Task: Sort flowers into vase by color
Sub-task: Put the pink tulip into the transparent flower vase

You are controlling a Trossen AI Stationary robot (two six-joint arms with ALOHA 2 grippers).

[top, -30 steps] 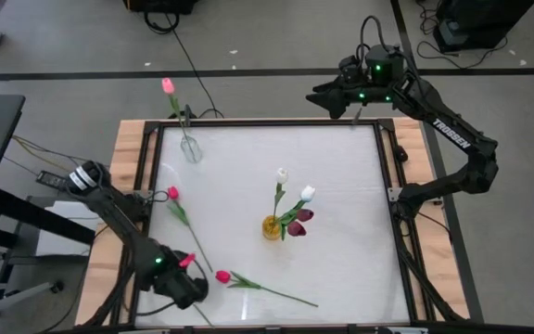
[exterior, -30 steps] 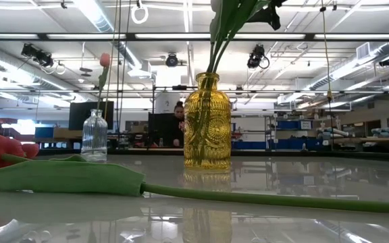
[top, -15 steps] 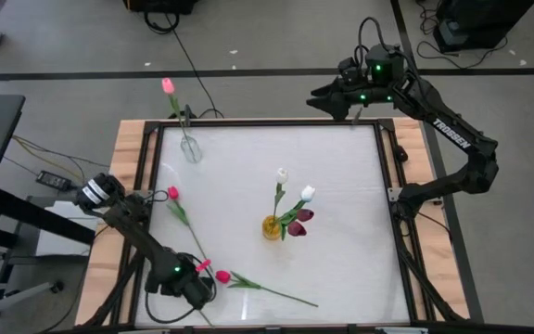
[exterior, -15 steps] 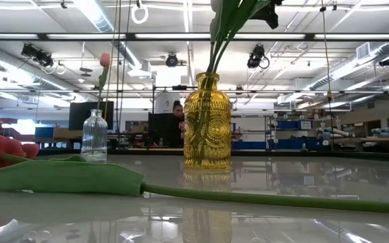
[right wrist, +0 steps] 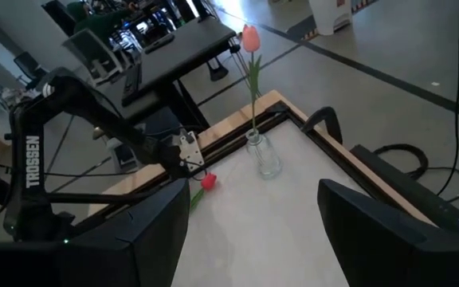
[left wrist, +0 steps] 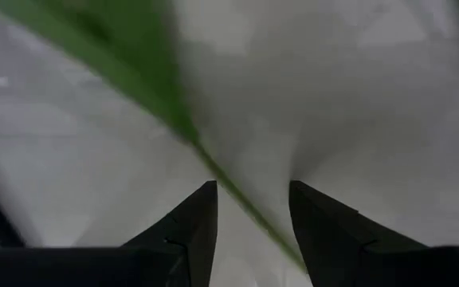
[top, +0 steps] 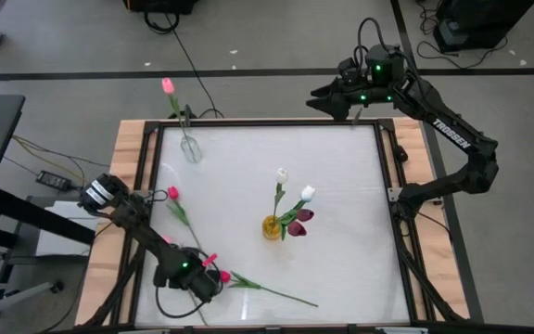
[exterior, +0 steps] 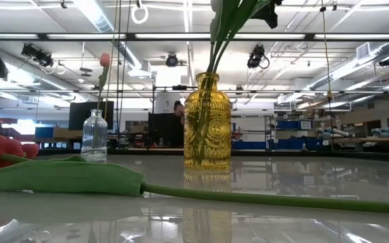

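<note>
- The left claw [top: 213,276] has come down toward the lying pink flower [top: 223,276]; its fingers [left wrist: 190,227] stand apart, astride a green stem, gripping nothing yet.
- A grasp looks imminent; this flower likely belongs in the clear vase [top: 191,148] by the far-left corner.
- The right claw [top: 315,95] waits open beyond the far edge; the yellow vase [top: 272,227] sits mid-desk.

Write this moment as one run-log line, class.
left claw: open, astride green stem | right claw: open, waiting at table's far edge | yellow vase: white and dark tulips | clear vase: pink tulip
</note>
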